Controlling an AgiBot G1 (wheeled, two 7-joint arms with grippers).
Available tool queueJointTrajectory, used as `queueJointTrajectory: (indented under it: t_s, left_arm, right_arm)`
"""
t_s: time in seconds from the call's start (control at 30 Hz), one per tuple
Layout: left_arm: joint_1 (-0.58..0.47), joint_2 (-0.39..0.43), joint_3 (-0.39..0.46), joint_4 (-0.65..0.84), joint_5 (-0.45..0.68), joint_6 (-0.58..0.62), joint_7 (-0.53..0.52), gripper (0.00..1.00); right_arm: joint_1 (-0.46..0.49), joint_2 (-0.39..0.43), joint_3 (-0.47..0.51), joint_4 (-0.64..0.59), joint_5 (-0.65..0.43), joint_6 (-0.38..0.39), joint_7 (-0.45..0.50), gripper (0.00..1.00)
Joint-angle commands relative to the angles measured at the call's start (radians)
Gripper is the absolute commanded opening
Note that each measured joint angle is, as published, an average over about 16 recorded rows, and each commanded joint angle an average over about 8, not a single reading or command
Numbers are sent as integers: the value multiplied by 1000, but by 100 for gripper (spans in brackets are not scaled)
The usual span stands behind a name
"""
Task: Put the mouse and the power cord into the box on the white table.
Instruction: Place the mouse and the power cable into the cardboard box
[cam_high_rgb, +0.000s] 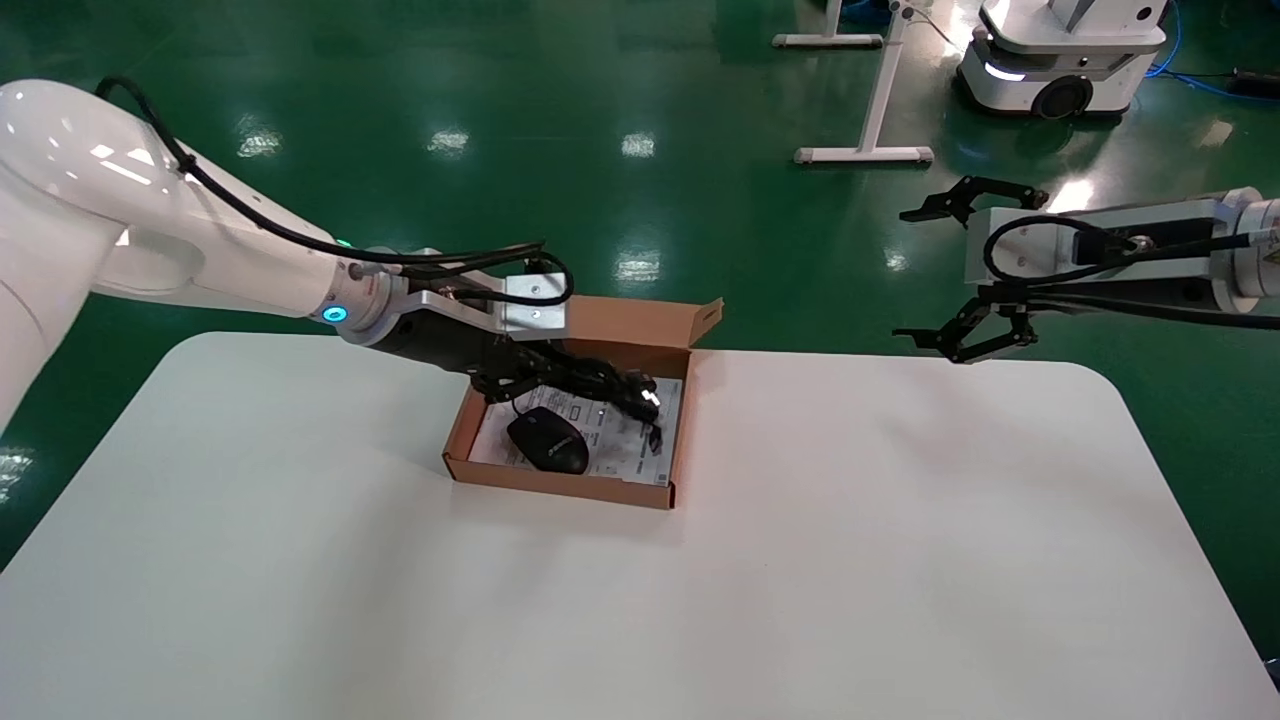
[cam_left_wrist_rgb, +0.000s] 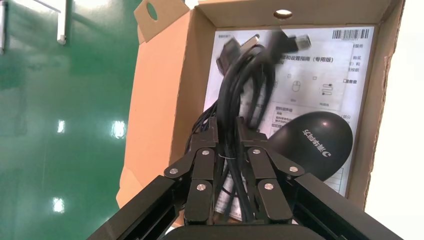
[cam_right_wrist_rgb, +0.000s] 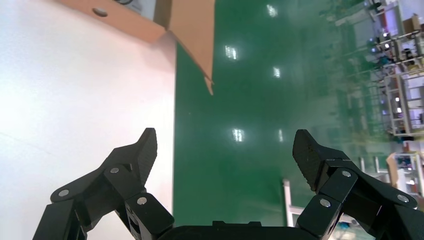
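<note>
Shallow brown cardboard box, flap open, on large white table: black oval mouse lies inside on printed Chinese sheet (barcode at corner). Left gripper, over box, clenched on coiled thick black power cord. Step: depositing cord; next, release. Right gripper beside box, spread, idle.

Glossy white arms, black cables, blue LED ring – black hands w/ silver screws
</note>
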Motion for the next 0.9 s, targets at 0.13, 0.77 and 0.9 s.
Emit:
queueJointTrajectory:
  t_s: [0.13, 0.77, 0.9]
  left_arm:
    - [34, -30, -29, -49, -31, 15, -21, 100]
    - [282, -262, -268, -408, -273, 129, -178, 100]
    - [334, -311, -319, -483, -324, 153, -211, 100]
  right_arm:
    - [-32, 17, 19, 41, 20, -13, 33, 100]
    - [-292, 143, 190, 426, 206, -71, 362, 100]
    - [-347, 170, 226, 507, 245, -84, 431, 100]
